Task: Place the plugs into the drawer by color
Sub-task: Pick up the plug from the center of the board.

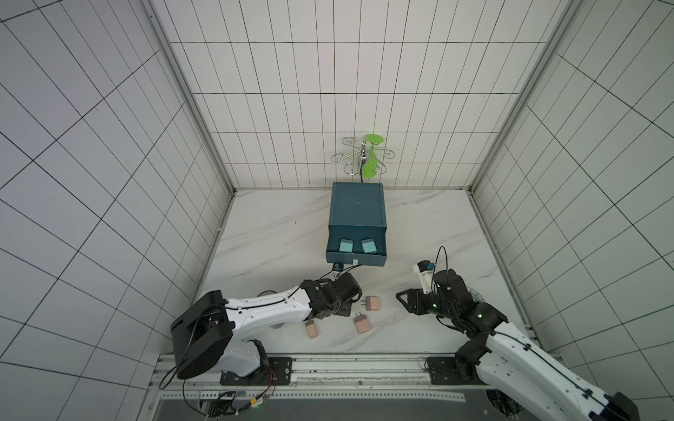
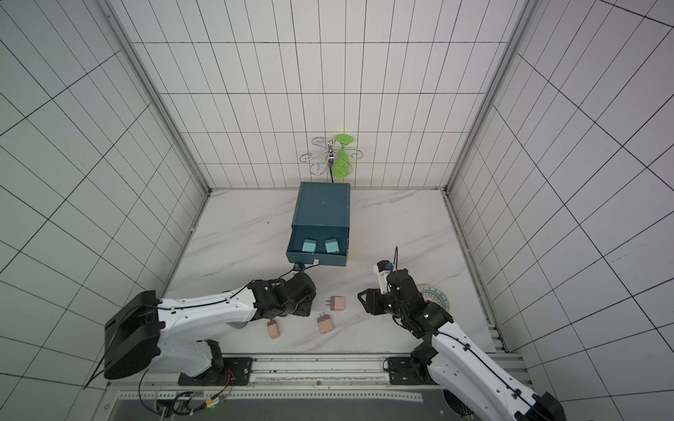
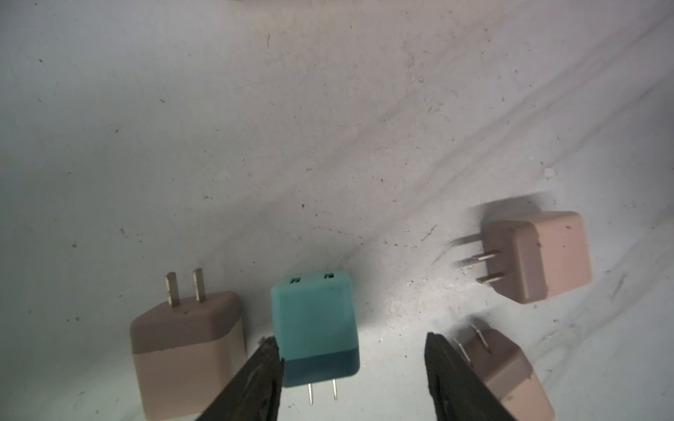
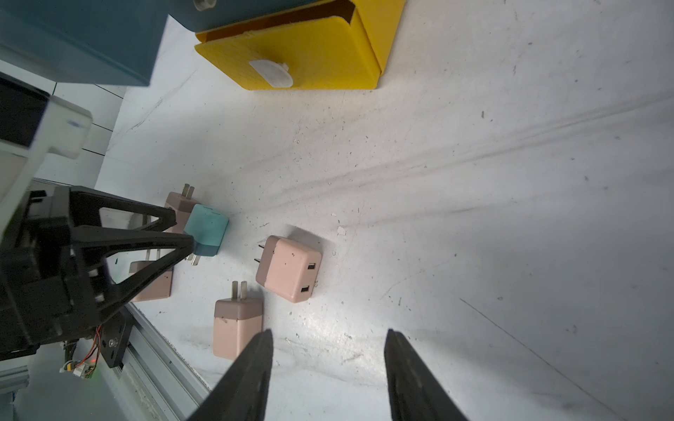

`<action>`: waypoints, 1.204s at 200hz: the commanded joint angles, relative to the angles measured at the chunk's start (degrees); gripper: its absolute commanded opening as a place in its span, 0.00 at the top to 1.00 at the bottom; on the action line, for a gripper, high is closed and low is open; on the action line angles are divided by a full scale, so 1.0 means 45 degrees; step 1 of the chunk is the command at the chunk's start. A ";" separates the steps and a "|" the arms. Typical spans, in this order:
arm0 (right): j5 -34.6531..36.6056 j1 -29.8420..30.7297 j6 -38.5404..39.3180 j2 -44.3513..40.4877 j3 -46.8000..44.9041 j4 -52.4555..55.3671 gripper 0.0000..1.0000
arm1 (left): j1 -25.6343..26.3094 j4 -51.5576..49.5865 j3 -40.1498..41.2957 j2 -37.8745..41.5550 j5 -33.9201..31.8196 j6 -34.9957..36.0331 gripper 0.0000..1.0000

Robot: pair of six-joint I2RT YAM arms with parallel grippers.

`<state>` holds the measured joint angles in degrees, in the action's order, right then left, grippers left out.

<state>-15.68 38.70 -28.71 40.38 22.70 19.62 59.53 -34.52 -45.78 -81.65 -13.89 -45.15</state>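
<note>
Left gripper: my left gripper [image 3: 352, 340] is low over the table [image 3: 328, 127], jaws parted and unclenched, gripping nothing.
Teal plug: the teal plug [image 3: 315, 328] lies flat on the table between my left jaws; neither finger [image 3: 266, 368] touches it yet.
Peach plugs: four peach plugs [image 4: 288, 268] lie on the table around the teal plug.
Drawer: the blue drawer [image 1: 355, 259] stands open at the back, with two stored teal plugs [image 1: 345, 246] side by side inside.
Right gripper: my right gripper [image 4: 329, 333] hangs released over the table, jaws apart around nothing, one peach plug just beside it.
</note>
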 commanded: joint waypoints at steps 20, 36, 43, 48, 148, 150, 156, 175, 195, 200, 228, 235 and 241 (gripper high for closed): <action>0.0028 0.0049 0.0130 0.0010 -0.0356 0.0055 0.47 | -0.0015 0.0534 -0.0449 -0.0544 -0.0844 -0.0105 0.36; -0.0011 0.0044 0.0130 0.0043 -0.0356 0.0044 0.47 | -0.0043 0.0324 -0.0491 -0.0894 -0.1038 -0.0167 0.36; -0.0012 0.0049 0.0135 0.0067 -0.0357 0.0054 0.47 | -0.0071 0.0328 -0.0473 -0.1083 -0.1054 -0.0184 0.37; -0.0017 0.0037 0.0130 0.0070 -0.0359 0.0045 0.47 | -0.0093 0.0311 -0.0454 -0.1209 -0.1072 -0.0223 0.37; 0.0083 0.0038 0.0130 0.0206 -0.0376 0.0016 0.46 | -0.0082 0.0777 -0.0061 -0.2557 -0.0586 -0.0312 0.57; 0.0091 0.0049 0.0130 0.0206 -0.0376 0.0006 0.46 | -0.0083 0.0777 -0.0061 -0.2573 -0.0576 -0.0327 0.57; 0.0087 0.0039 0.0127 0.0188 -0.0376 0.0010 0.46 | -0.0069 0.0787 -0.0061 -0.2606 -0.0548 -0.0341 0.58; 0.0106 0.0041 0.0130 0.0205 -0.0357 0.0015 0.46 | -0.0031 0.0758 -0.0122 -0.2526 -0.0430 -0.0339 0.65; 0.0024 0.0046 0.0164 0.0172 -0.0346 0.0034 0.46 | 0.0098 0.0499 -0.0299 -0.2069 -0.0390 -0.0314 0.85; -0.0052 0.0051 0.0169 0.0132 -0.0356 0.0012 0.46 | 0.0171 0.0452 -0.0365 -0.1859 -0.0353 -0.0309 0.91; -0.1549 0.0064 0.0334 -0.0378 -0.0410 -0.0513 0.44 | 0.0495 0.0362 -0.0499 0.0128 0.0060 -0.0090 0.98; -0.2211 0.0056 0.0343 -0.0522 -0.0495 -0.0854 0.42 | 0.0488 0.0352 -0.0565 0.0673 0.0468 0.0088 1.00; -0.3029 0.0053 0.0328 -0.0619 -0.0611 -0.1326 0.39 | 0.0521 0.0382 -0.0606 0.1066 0.0834 0.0231 1.00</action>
<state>-19.11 38.70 -28.25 39.77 22.50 18.92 61.34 -33.34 -46.74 -84.58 -15.00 -46.11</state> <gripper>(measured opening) 0.567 0.443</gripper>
